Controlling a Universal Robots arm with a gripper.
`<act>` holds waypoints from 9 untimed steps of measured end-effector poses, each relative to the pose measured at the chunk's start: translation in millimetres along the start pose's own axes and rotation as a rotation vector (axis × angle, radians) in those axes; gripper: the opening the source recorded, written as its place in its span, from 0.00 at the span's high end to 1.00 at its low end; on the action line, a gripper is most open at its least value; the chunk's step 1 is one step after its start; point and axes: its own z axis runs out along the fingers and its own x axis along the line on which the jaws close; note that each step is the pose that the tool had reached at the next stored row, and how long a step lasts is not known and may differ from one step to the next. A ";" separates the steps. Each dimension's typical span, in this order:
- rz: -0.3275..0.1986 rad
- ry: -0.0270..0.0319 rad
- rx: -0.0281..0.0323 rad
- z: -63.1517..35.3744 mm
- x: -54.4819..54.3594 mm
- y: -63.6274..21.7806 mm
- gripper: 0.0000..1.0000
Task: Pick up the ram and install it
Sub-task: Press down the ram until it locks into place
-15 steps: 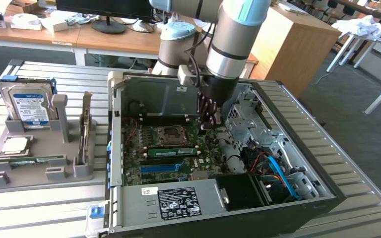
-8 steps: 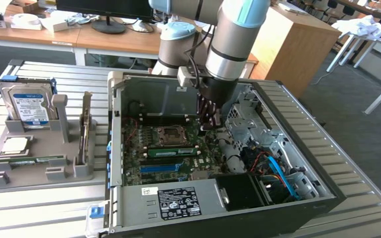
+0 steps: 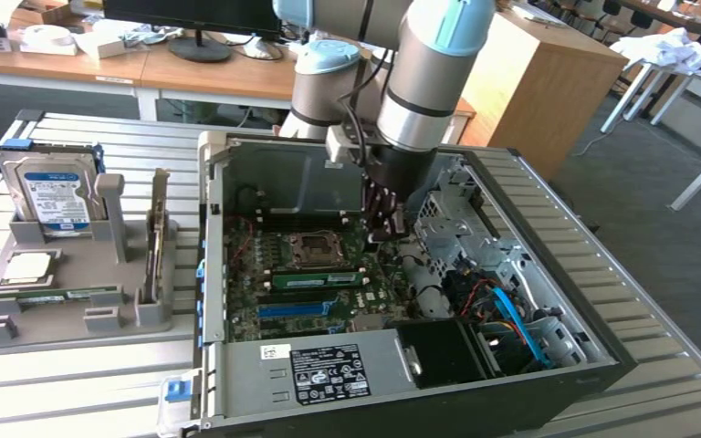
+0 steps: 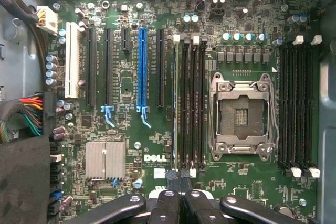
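Ram point(image 4: 175, 103) is seated on edge in the memory slot farthest from the CPU socket point(image 4: 244, 114) on that side, its long axis parallel to the blue slot point(image 4: 142, 66). The end effector point(image 4: 178, 174) is held closed on nothing, over the ram's end. Empty black slots lie between ram and socket. The computer case point(image 3: 277, 173) rests on a slatted metal tabletop point(image 3: 667, 401); office desks are seen behind.

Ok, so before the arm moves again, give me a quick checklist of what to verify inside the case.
1. Gripper shut with nothing between its fingers: ok.
2. Ram standing in a slot beside the CPU socket: ok.
3. Ram pressed fully home, end latches closed: cannot tell.
4. Gripper clear of the ram: cannot tell.
5. Second green stick lying in the grey holder: ok.
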 end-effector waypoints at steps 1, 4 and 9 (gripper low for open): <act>0.000 0.0000 -0.0001 0.7 0.0 0.0 0.90; 0.000 0.0001 -0.0001 2.9 0.0 0.0 0.90; 0.000 0.0001 0.0000 6.2 -0.1 -0.1 0.90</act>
